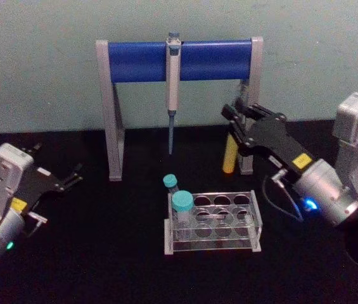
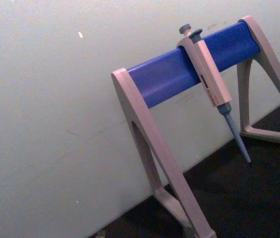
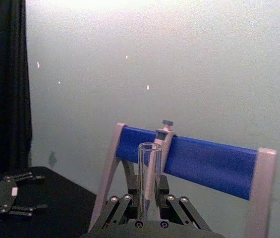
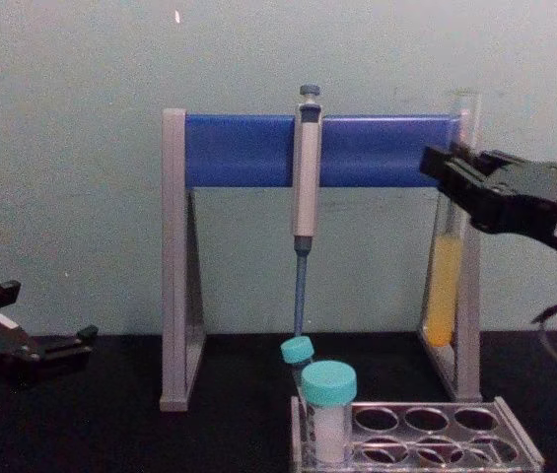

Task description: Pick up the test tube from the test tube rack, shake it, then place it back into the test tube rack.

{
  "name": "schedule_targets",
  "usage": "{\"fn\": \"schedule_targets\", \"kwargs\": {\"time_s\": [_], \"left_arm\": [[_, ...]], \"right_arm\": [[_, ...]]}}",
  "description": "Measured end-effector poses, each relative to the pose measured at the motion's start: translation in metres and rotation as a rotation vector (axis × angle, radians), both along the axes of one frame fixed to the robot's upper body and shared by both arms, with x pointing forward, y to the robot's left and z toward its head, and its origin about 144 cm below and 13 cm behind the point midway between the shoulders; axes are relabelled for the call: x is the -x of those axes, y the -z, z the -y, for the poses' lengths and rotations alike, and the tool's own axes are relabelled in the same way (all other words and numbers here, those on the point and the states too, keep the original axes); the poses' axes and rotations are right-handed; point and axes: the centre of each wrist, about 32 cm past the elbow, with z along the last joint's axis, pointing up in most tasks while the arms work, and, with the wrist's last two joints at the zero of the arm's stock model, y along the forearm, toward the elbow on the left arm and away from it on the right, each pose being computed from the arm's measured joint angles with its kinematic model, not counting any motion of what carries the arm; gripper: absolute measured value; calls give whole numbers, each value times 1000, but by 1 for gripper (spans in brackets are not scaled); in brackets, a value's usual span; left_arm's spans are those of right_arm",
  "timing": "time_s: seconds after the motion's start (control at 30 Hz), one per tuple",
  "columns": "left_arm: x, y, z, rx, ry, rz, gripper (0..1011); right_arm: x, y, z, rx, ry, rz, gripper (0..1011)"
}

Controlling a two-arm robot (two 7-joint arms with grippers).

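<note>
The right gripper point(image 1: 237, 123) is clamped on the test tube point(image 1: 230, 155) and holds it raised above the tabletop point(image 1: 102, 253). The tube's long axis is upright. Its open mouth stands above the gripper and the yellow-orange liquid hangs below it.

In the head view, the test tube rack point(image 1: 211, 246) lies at about 7 o'clock from the right gripper, nearer the robot and lower down. The return move is therefore judged to be back toward the robot and slightly left, then straight down.

Two teal-capped tubes point(image 1: 182, 201) fill holes at the rack's 9 o'clock end. The middle and 3 o'clock holes are open.

The right leg of the stand point(image 1: 253, 101) is close beside the tube, which limits shaking room on that side. The pipette point(image 1: 173, 95) hangs at 10 o'clock, well apart.

The left gripper point(image 1: 58, 164) is parked at 9 o'clock with its fingers apart. It is farther from the rack.
</note>
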Motion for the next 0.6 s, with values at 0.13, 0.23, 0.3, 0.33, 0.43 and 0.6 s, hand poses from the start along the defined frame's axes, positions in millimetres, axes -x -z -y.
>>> {"fn": "schedule_targets", "kwargs": {"time_s": [0.13,0.23,0.3,0.33,0.43,0.6], "left_arm": [[0,0,0,0,0,0,1001],[0,0,0,0,0,0,1001],[0,0,0,0,0,0,1001],[0,0,0,0,0,0,1001],[0,0,0,0,0,0,1001],[0,0,0,0,0,0,1001]], "right_arm": [[12,0,8,10,19,-1,232],[19,0,11,17,19,-3,232],[27,-1,13,22,13,-6,232],[31,-1,13,26,7,-10,230],[39,0,11,28,-19,-19,232],[42,2,3,26,-73,-29,232]]}}
